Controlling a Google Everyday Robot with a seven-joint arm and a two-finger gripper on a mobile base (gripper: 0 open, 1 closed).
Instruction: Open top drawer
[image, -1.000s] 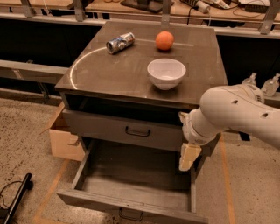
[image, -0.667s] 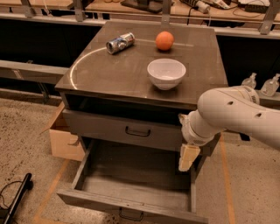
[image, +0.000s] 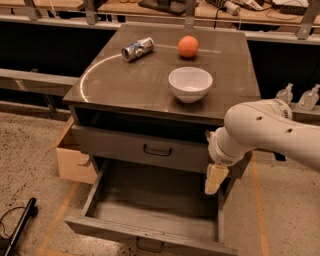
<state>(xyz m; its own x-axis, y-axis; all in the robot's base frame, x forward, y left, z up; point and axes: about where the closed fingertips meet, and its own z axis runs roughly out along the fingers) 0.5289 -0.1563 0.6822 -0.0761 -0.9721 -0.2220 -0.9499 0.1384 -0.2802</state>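
Note:
The top drawer is the upper grey-brown front under the cabinet top, with a small black handle at its centre. It stands slightly out, with a dark gap showing above it. The lower drawer is pulled far out and its inside looks empty. My gripper hangs from the white arm at the right end of the top drawer's front, right of the handle and above the open lower drawer's right side.
On the cabinet top stand a white bowl, an orange and a lying can. A cardboard box sits at the cabinet's left. Two clear bottles stand at the right. A black object lies on the floor.

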